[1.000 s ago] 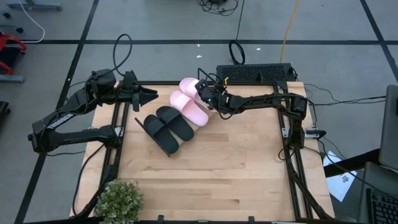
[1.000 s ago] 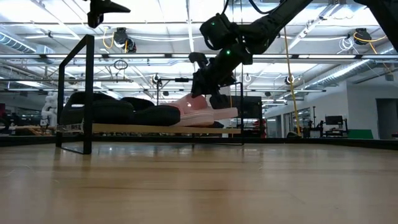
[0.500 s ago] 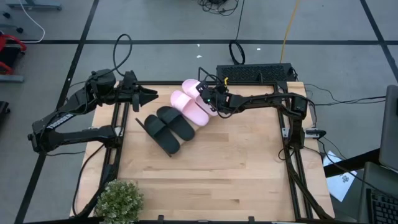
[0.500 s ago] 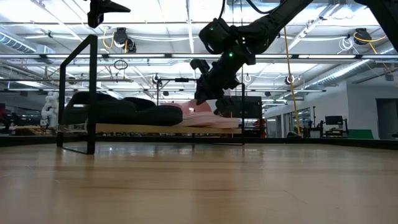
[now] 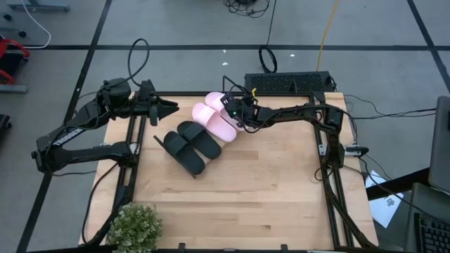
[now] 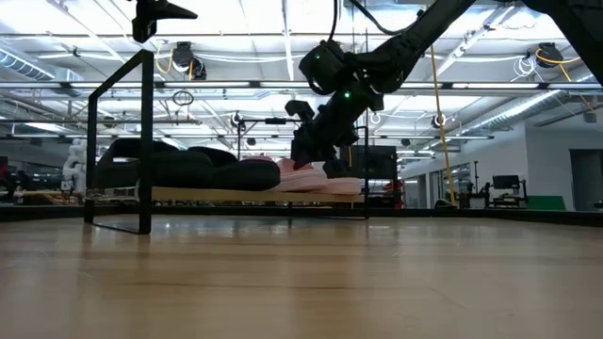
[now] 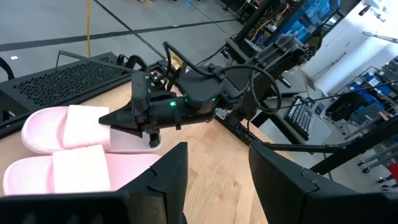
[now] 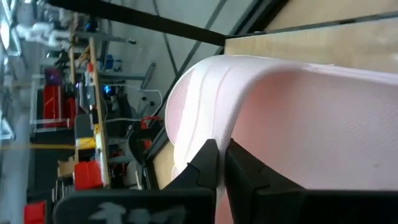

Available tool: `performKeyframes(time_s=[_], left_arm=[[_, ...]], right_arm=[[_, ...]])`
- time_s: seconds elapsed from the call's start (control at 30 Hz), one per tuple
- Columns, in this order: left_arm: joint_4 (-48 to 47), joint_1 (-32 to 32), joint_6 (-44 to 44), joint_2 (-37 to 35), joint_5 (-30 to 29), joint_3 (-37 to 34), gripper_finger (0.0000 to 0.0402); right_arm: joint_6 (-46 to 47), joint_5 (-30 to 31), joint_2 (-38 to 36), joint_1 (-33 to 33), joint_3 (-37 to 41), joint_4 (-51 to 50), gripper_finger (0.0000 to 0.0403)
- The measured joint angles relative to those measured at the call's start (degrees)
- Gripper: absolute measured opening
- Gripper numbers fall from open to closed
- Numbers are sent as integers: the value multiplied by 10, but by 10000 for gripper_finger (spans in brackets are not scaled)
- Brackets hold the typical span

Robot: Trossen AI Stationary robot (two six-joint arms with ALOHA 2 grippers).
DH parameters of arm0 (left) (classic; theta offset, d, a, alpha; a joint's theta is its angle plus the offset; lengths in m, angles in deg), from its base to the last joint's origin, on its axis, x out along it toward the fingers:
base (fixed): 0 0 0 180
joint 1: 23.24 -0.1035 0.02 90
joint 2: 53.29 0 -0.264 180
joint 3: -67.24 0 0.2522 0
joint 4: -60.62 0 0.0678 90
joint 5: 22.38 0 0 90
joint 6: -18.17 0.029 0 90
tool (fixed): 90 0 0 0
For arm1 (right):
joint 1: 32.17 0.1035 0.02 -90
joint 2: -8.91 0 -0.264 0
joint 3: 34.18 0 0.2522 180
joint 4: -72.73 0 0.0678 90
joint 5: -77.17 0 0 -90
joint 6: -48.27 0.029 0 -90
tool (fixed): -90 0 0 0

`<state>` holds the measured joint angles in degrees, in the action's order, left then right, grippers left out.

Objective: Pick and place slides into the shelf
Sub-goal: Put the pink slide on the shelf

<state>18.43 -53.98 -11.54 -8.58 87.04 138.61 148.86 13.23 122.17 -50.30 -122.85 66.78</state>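
Right gripper (image 5: 234,112) pinching far pink slide (image 5: 223,107), apparently at edge; fingertips lying mostly hidden. Both pairs sitting on shelf (image 6: 236,195). Left gripper (image 5: 169,107) hovering spread beside shelf.

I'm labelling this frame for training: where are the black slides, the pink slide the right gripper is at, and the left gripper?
black slides (image 5: 188,145), high view, middle of the pair.
pink slide (image 5: 219,102), high view, its strap.
left gripper (image 5: 167,107), high view, between its fingertips.

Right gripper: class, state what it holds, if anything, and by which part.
The right gripper pinches the far pink slide at its side edge beside the strap. The left gripper holds nothing.
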Motion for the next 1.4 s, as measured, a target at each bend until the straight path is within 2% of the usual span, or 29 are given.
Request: performKeyframes(time_s=[0.23,0.57,0.8,1.23,1.4], left_arm=[[0,0,-4,0,0,0,165],[0,7,-6,0,0,0,165],[0,15,-6,0,-11,0,165],[0,20,-8,0,-16,0,165],[3,20,-8,0,-16,0,165]], right_arm=[[-72,6,2,-1,1,61,7],[-69,2,2,-2,1,59,8],[-21,-32,1,-2,1,32,9],[-30,-61,1,-10,1,44,10],[-36,-74,1,-13,1,43,38]])
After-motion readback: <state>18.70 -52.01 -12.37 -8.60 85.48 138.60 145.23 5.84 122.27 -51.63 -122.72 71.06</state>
